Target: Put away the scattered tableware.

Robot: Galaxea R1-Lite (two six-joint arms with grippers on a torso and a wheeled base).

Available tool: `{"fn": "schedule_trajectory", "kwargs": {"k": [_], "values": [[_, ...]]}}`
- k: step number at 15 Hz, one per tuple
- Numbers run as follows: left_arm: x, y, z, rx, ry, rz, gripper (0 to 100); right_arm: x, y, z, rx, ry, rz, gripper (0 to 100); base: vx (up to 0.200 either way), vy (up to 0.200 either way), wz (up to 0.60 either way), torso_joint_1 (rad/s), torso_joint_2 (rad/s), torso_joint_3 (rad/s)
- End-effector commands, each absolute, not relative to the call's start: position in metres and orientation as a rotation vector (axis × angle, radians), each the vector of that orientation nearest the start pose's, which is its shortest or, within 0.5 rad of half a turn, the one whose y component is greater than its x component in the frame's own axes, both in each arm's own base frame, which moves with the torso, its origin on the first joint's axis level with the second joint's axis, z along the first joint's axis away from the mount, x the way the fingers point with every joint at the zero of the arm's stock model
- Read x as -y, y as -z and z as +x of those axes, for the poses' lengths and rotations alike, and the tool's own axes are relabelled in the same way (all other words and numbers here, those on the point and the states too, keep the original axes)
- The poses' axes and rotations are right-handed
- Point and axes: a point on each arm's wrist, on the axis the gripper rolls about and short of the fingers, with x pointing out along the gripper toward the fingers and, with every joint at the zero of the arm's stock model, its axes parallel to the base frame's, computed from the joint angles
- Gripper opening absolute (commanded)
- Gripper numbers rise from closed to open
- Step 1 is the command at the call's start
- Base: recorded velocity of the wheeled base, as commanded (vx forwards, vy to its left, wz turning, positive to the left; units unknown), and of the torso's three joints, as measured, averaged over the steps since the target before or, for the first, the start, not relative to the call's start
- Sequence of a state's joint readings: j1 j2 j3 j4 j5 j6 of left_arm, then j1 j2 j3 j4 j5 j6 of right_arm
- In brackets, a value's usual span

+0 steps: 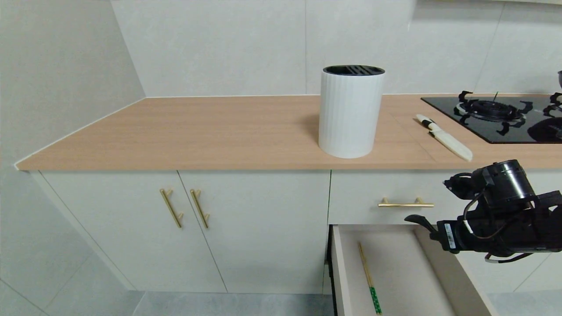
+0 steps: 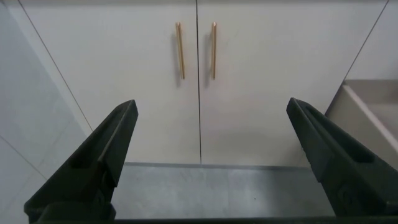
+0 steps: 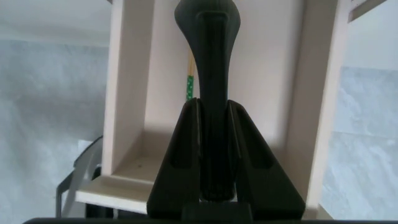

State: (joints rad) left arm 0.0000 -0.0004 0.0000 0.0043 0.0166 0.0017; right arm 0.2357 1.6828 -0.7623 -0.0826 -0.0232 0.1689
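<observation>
Right hand (image 1: 434, 231): pressed together on a slim black spoon-like utensil (image 1: 417, 218); the fingers (image 3: 180, 143) clamp its shaft from both sides.
Black utensil: its rounded end juts out past the fingertips and hangs over the open drawer without touching it.
Pale open drawer (image 1: 338, 263): directly under the right hand and pulled out from the cabinet; the hand hovers above the side wall nearest to it.
Wooden chopsticks with green patterned ends (image 1: 368, 276): lying together on the drawer floor, below the right hand and on the far side of the utensil's tip from the arm.
Cream-handled knife with a white blade (image 1: 445, 138): flat on the wooden bench (image 1: 197, 131), above and behind the right hand, well apart from it.
White ribbed cylindrical holder with a black slotted top (image 1: 350, 114): upright on the bench, higher than the right hand and off to its inner side, near the knife but not touching it.
Black glass hob (image 1: 491, 114): set in the bench beyond the knife, straight back from the right hand.
Left hand (image 2: 211, 106): spread wide with nothing between its fingers (image 2: 106, 155).
White cupboard doors (image 2: 261, 93): straight ahead of the left hand, closed, with two upright brass bar handles (image 2: 180, 50) side by side.
Grey floor (image 2: 217, 186): beneath the left hand, meeting the foot of the doors.
</observation>
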Motion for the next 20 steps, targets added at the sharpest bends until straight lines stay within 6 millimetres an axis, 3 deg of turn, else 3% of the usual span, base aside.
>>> {"fn": "schedule_trajectory", "kwargs": {"k": [1, 12, 20], "values": [[0.0, -0.075, -0.023, -0.005, -0.017, 0.002, 100, -0.062, -0.127, 0.262, -0.853, -0.129, 0.049, 0, 0.0, 0.0, 0.0, -0.183, 0.48, 0.305], [0.0, -0.075, -0.023, -0.005, -0.017, 0.002, 100, -0.062, -0.126, 0.263, -0.85, -0.128, 0.048, 0, 0.0, 0.0, 0.0, -0.131, 0.44, 0.304], [0.0, -0.075, -0.023, -0.005, -0.017, 0.002, 100, -0.065, -0.115, 0.271, -0.824, -0.134, 0.051, 0, 0.0, 0.0, 0.0, -0.008, 0.03, 0.023]]}}
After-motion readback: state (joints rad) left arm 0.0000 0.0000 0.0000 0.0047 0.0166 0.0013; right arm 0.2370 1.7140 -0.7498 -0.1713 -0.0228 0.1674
